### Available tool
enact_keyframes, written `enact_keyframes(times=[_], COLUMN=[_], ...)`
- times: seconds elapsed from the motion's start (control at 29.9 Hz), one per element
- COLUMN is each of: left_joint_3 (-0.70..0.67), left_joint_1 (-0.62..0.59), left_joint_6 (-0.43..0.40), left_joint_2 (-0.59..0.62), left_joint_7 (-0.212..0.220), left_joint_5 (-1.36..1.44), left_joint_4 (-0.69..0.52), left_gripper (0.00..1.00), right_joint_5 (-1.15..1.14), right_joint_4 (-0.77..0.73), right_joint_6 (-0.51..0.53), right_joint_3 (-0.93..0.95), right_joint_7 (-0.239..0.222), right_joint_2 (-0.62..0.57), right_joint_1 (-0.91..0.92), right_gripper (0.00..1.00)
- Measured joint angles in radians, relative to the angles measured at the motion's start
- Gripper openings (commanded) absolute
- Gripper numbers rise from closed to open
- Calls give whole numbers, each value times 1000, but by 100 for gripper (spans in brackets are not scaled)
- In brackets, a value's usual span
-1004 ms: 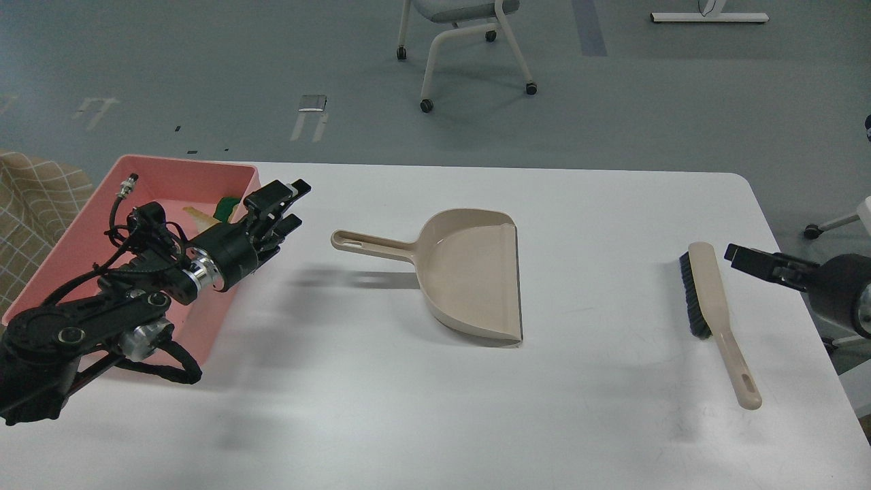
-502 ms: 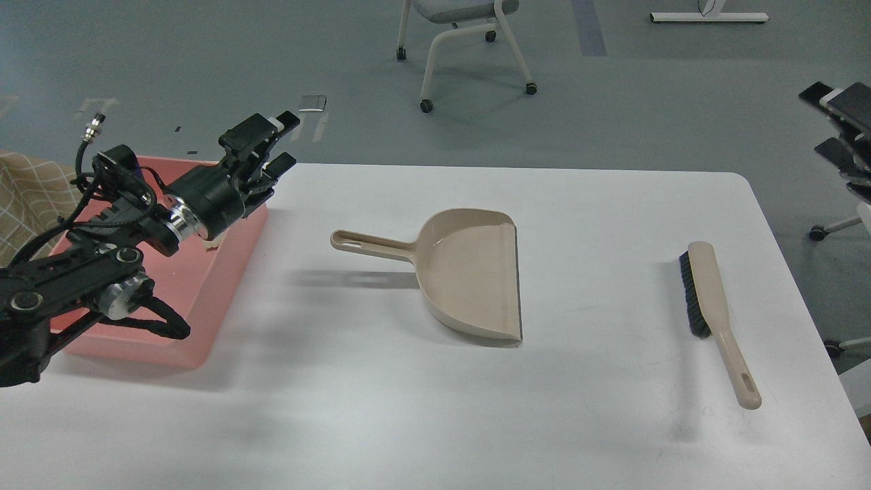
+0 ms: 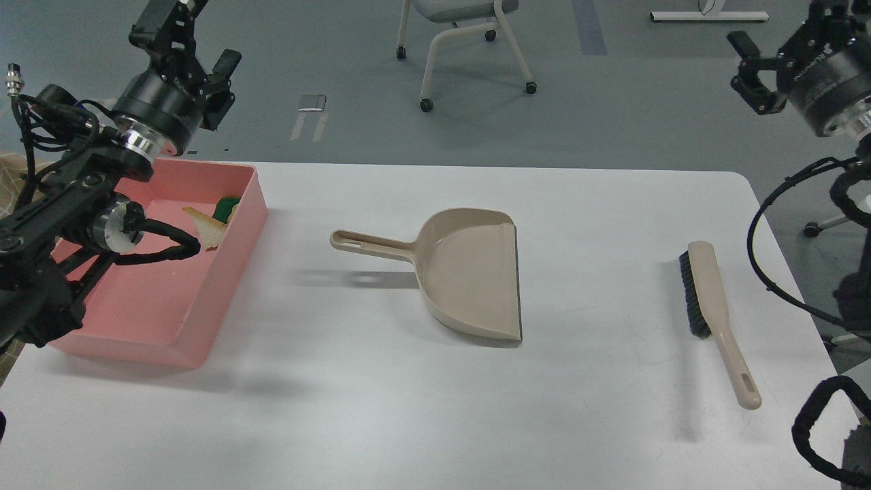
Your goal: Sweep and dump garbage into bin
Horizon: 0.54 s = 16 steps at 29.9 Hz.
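The pink bin (image 3: 235, 262) stands at the table's left edge. Both scraps lie in its far part: the sponge chunk (image 3: 226, 206), showing its green layer, and beside it the off-white foam wedge (image 3: 205, 229). My left gripper (image 3: 201, 37) is raised high above the bin's far end, open and empty. My right gripper (image 3: 782, 37) is raised high at the top right, beyond the table's far right corner. Its fingers stand apart and hold nothing.
The beige dustpan (image 3: 469, 272) lies empty mid-table, handle pointing left toward the bin. The beige brush (image 3: 711, 299) lies at the right, bristles facing left. The left arm's cables hang over the bin. A wheeled chair (image 3: 469, 41) stands on the floor behind.
My left gripper has risen from low over the bin to high above its far end, uncovering the scraps. My right gripper has lifted from beside the brush to the top right.
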Motion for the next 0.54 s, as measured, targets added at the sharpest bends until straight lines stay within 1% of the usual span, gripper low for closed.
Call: enact_keyframes(times=[0.07, 0.13, 0.2, 0.33, 0.44, 0.54], left_joint_3=[-21, -33, -39, -41, -41, -41], left_joint_1=[-8, -26, -49, -102, -145, -197], left_joint_6=[-12, -37, -62, -107, -136, -153], left_joint_2=[-50, -97, -136, -197, -238, -289], left_joint_7=[2, 3, 3, 3, 7, 24], left_joint_5=[0, -1, -6, -65, -120, -157], left_joint_4=[64, 123, 170, 264, 326, 396], left_gripper=[97, 97, 97, 97, 97, 97], right_joint_5=[1, 1, 1, 2, 5, 20], right_joint_4=[-107, -242, -344, -512, -548, -551], right_joint_6=[0, 0, 0, 0, 0, 0], right_joint_3=[-4, -12, -15, -17, -17, -17], right_joint_7=[35, 83, 112, 130, 138, 154], right_joint_2=[28, 52, 67, 97, 106, 113], right_joint_1=[49, 105, 150, 223, 237, 238], right_gripper=[100, 100, 100, 100, 100, 100])
